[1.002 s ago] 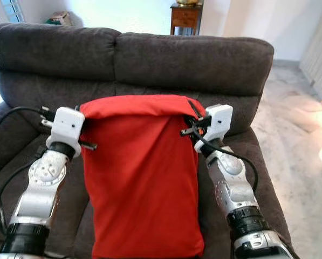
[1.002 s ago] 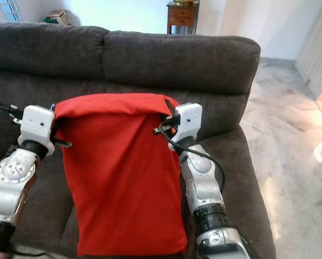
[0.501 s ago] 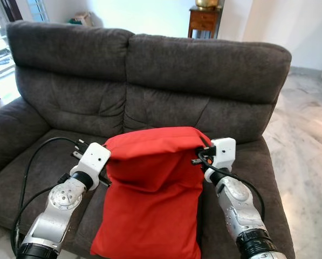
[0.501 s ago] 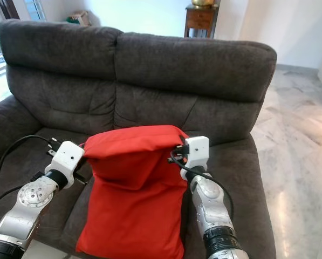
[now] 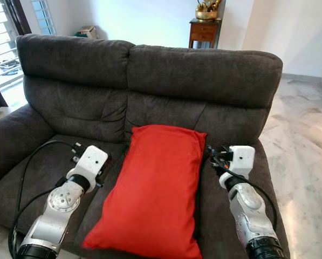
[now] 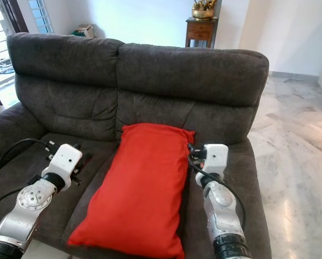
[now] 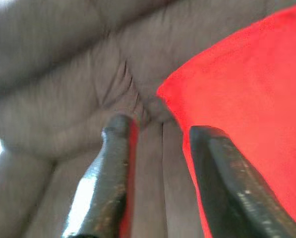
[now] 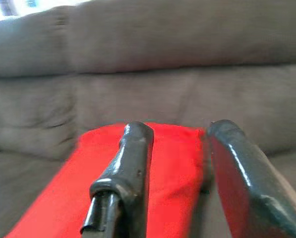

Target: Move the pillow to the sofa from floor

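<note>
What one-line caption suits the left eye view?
Red pillow lies on the grey sofa, left gripper and right gripper open beside it.

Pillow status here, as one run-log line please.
red pillow: lying on sofa seat, top against backrest | left end effector: open, beside pillow | right end effector: open, beside pillow | placement: looks done

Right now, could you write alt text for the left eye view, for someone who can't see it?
A red pillow lies on the seat of a dark grey sofa, its top end against the backrest. The robot's two silver arms flank it, the left gripper and right gripper close beside it, neither holding it.
</note>
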`<state>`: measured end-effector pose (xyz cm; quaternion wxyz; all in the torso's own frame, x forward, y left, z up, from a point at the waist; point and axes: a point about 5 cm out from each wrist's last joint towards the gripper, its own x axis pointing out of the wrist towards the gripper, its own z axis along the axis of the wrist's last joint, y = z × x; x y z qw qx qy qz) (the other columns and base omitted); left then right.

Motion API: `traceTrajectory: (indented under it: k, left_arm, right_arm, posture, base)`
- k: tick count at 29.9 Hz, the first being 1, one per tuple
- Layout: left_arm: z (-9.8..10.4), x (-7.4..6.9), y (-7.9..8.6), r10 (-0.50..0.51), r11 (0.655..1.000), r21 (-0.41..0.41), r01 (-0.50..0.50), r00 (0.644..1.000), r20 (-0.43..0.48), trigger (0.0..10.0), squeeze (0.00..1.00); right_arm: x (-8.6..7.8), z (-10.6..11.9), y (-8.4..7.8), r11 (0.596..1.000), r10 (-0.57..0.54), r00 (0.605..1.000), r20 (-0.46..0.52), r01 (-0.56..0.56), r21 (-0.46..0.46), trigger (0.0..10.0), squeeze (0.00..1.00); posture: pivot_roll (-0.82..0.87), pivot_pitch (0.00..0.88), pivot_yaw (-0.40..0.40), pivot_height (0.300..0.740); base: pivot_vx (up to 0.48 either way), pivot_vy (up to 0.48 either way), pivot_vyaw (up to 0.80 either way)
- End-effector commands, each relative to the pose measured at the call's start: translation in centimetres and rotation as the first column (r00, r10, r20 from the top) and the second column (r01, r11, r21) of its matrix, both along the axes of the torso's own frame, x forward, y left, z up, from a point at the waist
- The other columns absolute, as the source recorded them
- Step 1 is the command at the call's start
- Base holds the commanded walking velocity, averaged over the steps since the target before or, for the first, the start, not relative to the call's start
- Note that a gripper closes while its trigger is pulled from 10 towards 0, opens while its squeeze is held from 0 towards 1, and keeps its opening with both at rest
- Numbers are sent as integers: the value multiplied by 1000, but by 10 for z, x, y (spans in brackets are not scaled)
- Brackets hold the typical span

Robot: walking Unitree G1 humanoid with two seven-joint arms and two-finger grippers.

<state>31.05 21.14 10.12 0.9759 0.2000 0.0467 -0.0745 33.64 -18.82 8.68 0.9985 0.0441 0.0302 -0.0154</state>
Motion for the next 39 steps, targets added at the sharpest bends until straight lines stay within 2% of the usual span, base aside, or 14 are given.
traceTrajectory:
  k: [1, 3, 4, 5, 8, 11, 12, 14, 16, 19, 21, 24, 27, 39]
  left_arm:
    - [-19, -6, 15, 78, 996, -48, -81, 995, -65, 10000, 0]
    - [-39, -12, 24, 137, 988, -47, -144, 981, -140, 10000, 0]
    - [-66, -23, 35, 209, 970, -71, -233, 946, -246, 10000, 0]
    - [-76, -29, 38, 242, 956, -90, -278, 926, -289, 10000, 0]
    - [-98, -44, 43, 280, 951, -16, -310, 881, -381, 10000, 0]
    - [-121, -64, 41, 284, 953, 41, -302, 833, -475, 10000, 0]
    - [-133, -76, 38, 282, 951, 43, -306, 803, -524, 10000, 0]
    - [-141, -84, 37, 281, 953, 65, -296, 782, -557, 10000, 0]
    - [-165, -115, 29, 288, 948, 95, -302, 698, -656, 10000, 0]
    - [-172, -125, 27, 295, 940, 85, -330, 662, -689, 10000, 0]
    - [-181, -138, 22, 295, 936, 91, -339, 620, -727, 10000, 0]
    - [-183, -141, 19, 288, 938, 88, -334, 613, -735, 10000, 0]
    - [-183, -142, 18, 283, 938, 78, -338, 616, -735, 10000, 0]
    - [-182, -139, 17, 272, 943, 72, -326, 624, -733, 10000, 0]
  right_arm:
    - [-12, -19, -20, 993, -114, 991, -76, 115, 5, 10000, 0]
    - [-24, -39, -31, 988, -155, 976, -156, 154, -17, 10000, 0]
    - [-40, -62, -42, 981, -193, 947, -256, 186, -49, 10000, 0]
    - [-47, -71, -46, 978, -209, 931, -299, 200, -61, 10000, 0]
    - [-63, -88, -54, 965, -259, 888, -381, 252, -69, 10000, 0]
    - [-86, -109, -60, 953, -295, 823, -485, 288, -91, 10000, 0]
    - [-101, -120, -64, 946, -316, 785, -533, 301, -119, 10000, 0]
    - [-110, -126, -65, 943, -325, 763, -559, 306, -130, 10000, 0]
    - [-142, -147, -67, 927, -350, 673, -652, 346, -140, 10000, 0]
    - [-153, -155, -65, 922, -349, 637, -687, 366, -129, 10000, 0]
    - [-167, -164, -59, 925, -329, 590, -738, 357, -127, 10000, 0]
    - [-169, -167, -54, 932, -312, 580, -752, 341, -123, 10000, 0]
    - [-165, -167, -45, 940, -286, 598, -749, 327, -99, 10000, 0]
    - [-158, -166, -37, 957, -229, 618, -752, 285, -57, 10000, 0]
  posture:
    - [130, 0, 39, 740]
    - [108, 0, 50, 740]
    - [95, 0, 59, 740]
    - [87, 0, 61, 740]
    - [82, 0, 61, 740]
    - [73, 0, 57, 740]
    - [69, 0, 56, 740]
    - [66, 0, 54, 740]
    - [49, 0, 57, 740]
    - [44, 0, 61, 740]
    - [60, 0, 52, 740]
    - [69, 0, 48, 740]
    - [73, 0, 47, 740]
    - [69, 0, 50, 740]
  base:
    - [0, 0, 0]
    - [0, 0, 0]
    - [0, 0, 0]
    - [0, 0, 0]
    - [0, 0, 0]
    - [0, 0, 0]
    - [0, 0, 0]
    - [0, 0, 0]
    - [0, 0, 0]
    - [0, 0, 0]
    - [0, 0, 0]
    - [0, 0, 0]
    - [0, 0, 0]
    - [0, 0, 0]
